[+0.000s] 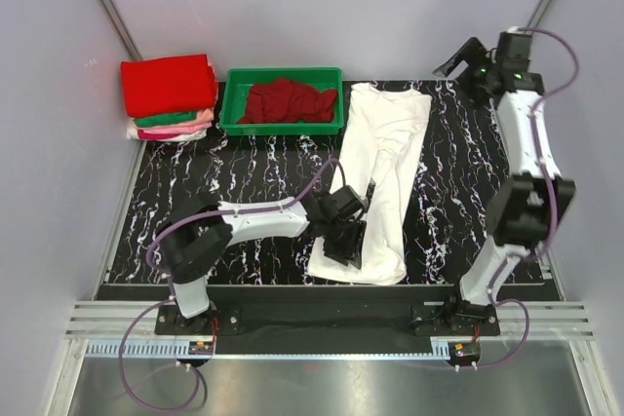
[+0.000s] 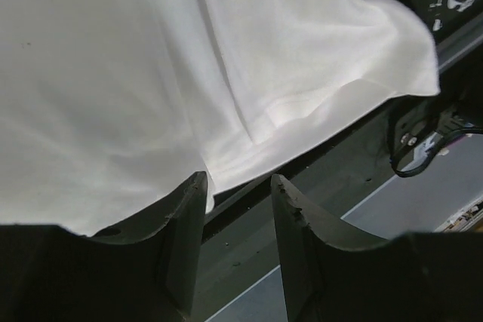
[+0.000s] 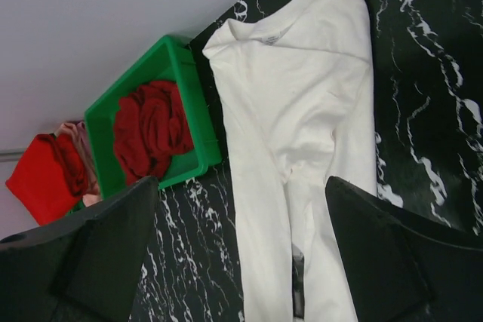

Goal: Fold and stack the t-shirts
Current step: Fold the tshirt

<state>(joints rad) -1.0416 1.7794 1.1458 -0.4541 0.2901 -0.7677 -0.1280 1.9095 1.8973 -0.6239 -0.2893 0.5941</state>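
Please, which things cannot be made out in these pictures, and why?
- White t-shirt near hem, top view: the left tool covers part of it.
- Its print, right wrist view: only a dark patch shows; the fold hides the rest.
- Red cloth in green tray: crumpled, count unclear.

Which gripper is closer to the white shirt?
Left. The left gripper sits open at the near hem of the white shirt, by its left edge. The right gripper hangs open to the right of the collar end, apart from it.
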